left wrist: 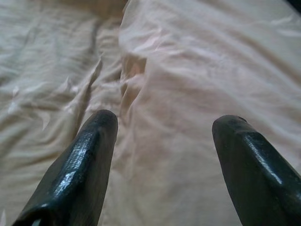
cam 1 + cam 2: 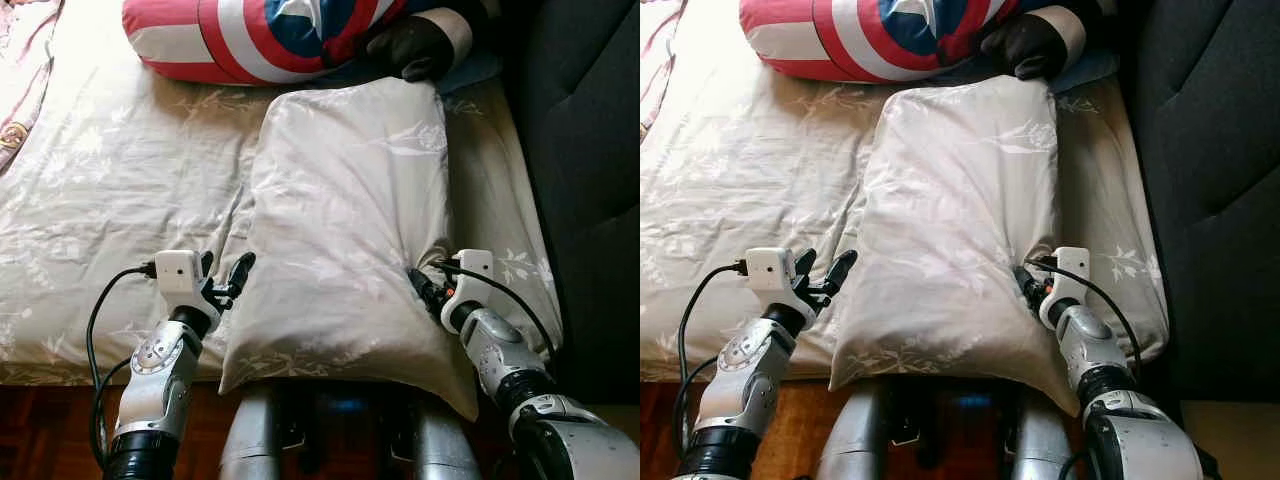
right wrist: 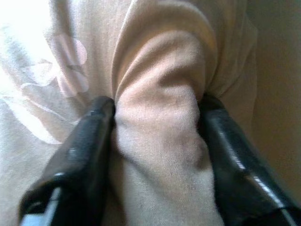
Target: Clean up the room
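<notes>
A beige floral pillow (image 2: 340,220) lies lengthwise on the bed, its near end hanging over the bed's edge. At the pillow's right edge, my right gripper (image 2: 418,283) is shut on a fold of pillow fabric (image 3: 157,141) bunched between the two fingers. My left gripper (image 2: 228,270) is open beside the pillow's left edge, well above the sheet. In the left wrist view its fingers (image 1: 94,155) stand wide apart with nothing between them, pointing along the seam between pillow and sheet.
The bed sheet (image 2: 110,200) matches the pillow's pattern. A red, white and blue star cushion (image 2: 290,35) with a black end (image 2: 415,50) lies at the head of the bed. A dark headboard (image 2: 590,150) stands on the right, a pink cloth (image 2: 25,60) far left, wooden floor (image 2: 40,420) below.
</notes>
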Robot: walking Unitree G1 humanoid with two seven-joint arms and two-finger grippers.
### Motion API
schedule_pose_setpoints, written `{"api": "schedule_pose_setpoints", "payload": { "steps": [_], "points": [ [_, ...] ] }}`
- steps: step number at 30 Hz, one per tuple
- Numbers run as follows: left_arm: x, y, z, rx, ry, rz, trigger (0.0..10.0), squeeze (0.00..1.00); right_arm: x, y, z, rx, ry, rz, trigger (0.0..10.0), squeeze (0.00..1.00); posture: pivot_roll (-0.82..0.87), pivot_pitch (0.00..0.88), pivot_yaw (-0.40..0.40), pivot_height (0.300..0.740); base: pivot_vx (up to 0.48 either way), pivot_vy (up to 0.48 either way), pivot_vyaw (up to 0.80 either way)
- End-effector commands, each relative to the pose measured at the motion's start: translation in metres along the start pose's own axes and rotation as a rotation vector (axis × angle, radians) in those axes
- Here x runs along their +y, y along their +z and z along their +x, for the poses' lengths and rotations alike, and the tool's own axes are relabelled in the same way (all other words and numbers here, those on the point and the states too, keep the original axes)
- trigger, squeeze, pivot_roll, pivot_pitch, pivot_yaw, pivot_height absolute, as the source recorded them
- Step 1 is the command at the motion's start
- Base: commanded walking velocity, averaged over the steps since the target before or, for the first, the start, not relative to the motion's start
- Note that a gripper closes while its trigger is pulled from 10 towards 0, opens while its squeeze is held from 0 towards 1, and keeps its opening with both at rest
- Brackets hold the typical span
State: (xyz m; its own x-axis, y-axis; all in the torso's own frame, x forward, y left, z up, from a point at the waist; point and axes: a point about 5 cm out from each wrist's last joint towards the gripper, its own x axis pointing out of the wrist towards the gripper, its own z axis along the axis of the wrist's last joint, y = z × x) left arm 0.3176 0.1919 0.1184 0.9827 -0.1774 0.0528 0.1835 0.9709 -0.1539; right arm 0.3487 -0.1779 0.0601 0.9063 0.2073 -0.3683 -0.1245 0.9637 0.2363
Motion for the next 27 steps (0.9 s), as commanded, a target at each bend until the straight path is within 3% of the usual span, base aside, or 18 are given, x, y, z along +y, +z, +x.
{"api": "schedule_pose_setpoints", "payload": {
  "steps": [1, 16, 24, 27],
  "points": [
    [0.012, -0.007, -0.006, 0.027, 0.038, 0.002, 10.0, 0.0, 0.004, -0.063, -0.013, 0.245, 0.005, 0.019, 0.0, 0.0, 0.1, 0.38, 0.057, 0.644, 0.0, 0.0, 0.0],
    [0.022, -0.034, 0.018, 0.174, 0.072, -0.081, 10.0, 0.0, 0.009, -0.064, -0.012, 0.225, 0.026, 0.026, 0.0, 0.0, 0.06, 0.404, 0.029, 0.644, 0.0, 0.0, 0.0],
    [0.011, -0.045, 0.027, 0.216, 0.067, -0.117, 10.0, 0.0, 0.017, -0.068, -0.012, 0.206, 0.063, 0.039, 0.0, 0.0, 0.02, 0.426, 0.011, 0.644, 0.0, 0.0, 0.0],
    [0.009, -0.051, 0.025, 0.234, 0.075, -0.185, 10.0, 0.0, 0.018, -0.069, -0.013, 0.203, 0.075, 0.038, 0.0, 0.0, 0.0, 0.438, 0.002, 0.644, 0.0, 0.0, 0.0]
  ]
}}
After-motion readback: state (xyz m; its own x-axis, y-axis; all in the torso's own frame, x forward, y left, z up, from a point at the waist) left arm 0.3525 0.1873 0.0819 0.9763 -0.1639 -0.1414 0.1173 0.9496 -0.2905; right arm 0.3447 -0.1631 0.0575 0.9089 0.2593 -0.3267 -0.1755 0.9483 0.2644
